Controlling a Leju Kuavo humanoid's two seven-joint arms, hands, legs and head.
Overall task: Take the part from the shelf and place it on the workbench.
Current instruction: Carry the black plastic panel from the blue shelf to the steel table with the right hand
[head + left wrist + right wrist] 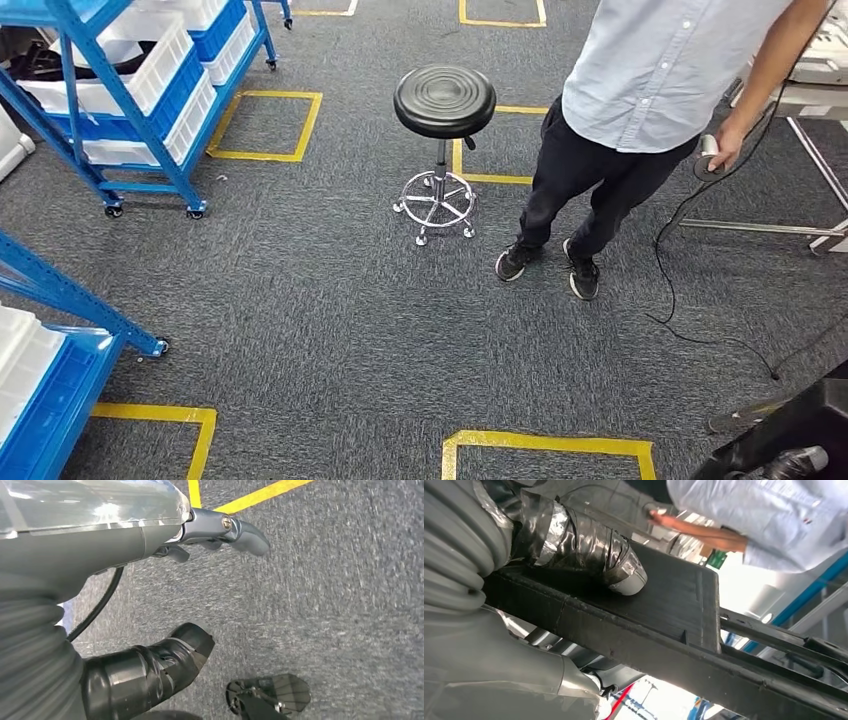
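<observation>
blue shelf rack: far left in the head view, on casters, stacked with white plastic bins. It looks like the pick-up is done, so the robot's between shelf and desk. A second blue rack sits close at lower left, and a wide swing could clip it.

left hand: hanging over the grey carpet floor, fingers apart, holding nothing. Not helping carry, so all the load is on the other side.

black round stool: parked mid-floor on its chrome wheeled base. If the walking path runs through here, it's a trip or bump hazard.

person in a pale blue shirt: standing just right of the stool with a small corded device in hand, its black cable trailing across the carpet. Foot snag risk, honestly.

right hand: taped thumb pressed on top of the flat black ribbed plastic part. The fingers underneath are hidden, so how secure the grip is can't be told.

part: held low at the robot's right, its corner poking into the head view. One-handed and long, it could tilt or slide out mid-stride.

desk: only a white metal frame at far right. Can't tell if that's it.
</observation>
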